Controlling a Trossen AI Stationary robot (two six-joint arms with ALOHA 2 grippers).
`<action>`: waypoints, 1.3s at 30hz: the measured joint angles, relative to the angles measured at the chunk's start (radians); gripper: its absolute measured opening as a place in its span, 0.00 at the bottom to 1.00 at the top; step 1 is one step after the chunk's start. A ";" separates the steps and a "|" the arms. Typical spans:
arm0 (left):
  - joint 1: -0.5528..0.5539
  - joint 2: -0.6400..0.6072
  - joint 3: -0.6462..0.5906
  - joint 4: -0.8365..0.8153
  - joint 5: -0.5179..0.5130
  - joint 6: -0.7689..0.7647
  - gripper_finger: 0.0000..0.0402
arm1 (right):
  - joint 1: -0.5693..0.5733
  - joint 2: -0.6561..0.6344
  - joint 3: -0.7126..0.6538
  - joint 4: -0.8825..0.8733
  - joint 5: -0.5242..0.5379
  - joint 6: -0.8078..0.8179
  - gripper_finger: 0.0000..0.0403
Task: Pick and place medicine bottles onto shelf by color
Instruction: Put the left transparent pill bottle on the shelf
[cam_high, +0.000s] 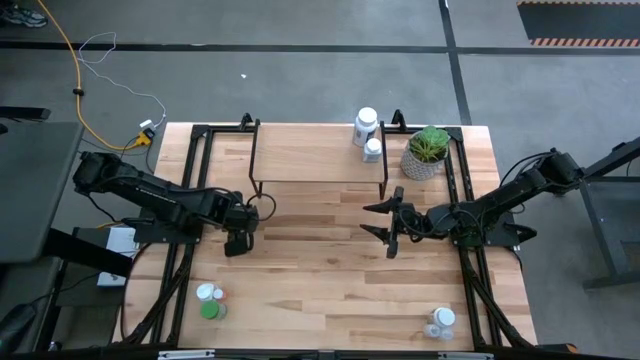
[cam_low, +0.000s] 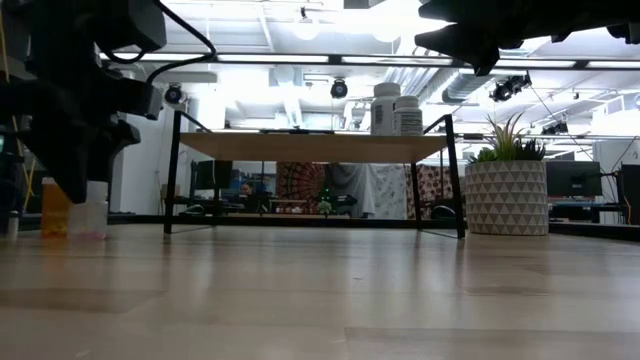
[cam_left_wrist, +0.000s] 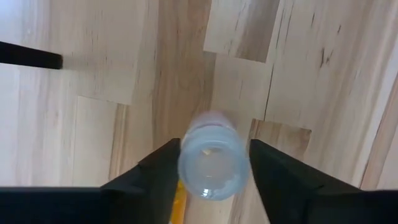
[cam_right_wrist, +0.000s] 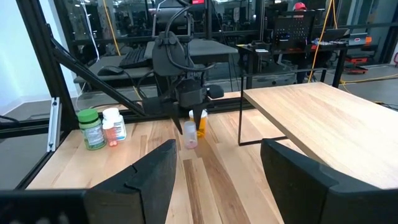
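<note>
Your left gripper (cam_left_wrist: 211, 171) sits left of centre in the high view, fingers straddling an upright clear bottle (cam_left_wrist: 210, 163) on the table (cam_high: 320, 270), ready to lift; an orange bottle (cam_right_wrist: 202, 124) stands just beside it. The shelf (cam_high: 315, 155) at upper centre holds two white bottles (cam_high: 368, 133) at its right end, so whites seem grouped there. Your right gripper (cam_high: 385, 222) waits mid-frame, fingers spread and empty.

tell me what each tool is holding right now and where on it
The left tool has its fingers either side of a clear bottle, at its body below the cap; a firm grip cannot be told. The right tool holds nothing.

No lettering on any bottle label (cam_right_wrist: 92, 132) can be read.
</note>
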 joint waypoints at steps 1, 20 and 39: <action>0.000 0.000 0.000 0.000 0.000 0.000 0.40 | 0.000 0.000 0.000 0.000 0.000 0.000 0.56; 0.000 0.000 0.277 -0.031 0.095 0.017 0.33 | 0.000 0.000 0.000 0.001 0.000 0.000 0.56; 0.453 0.290 1.065 -0.458 -0.088 0.209 0.32 | 0.000 0.000 0.000 0.005 0.000 0.000 0.56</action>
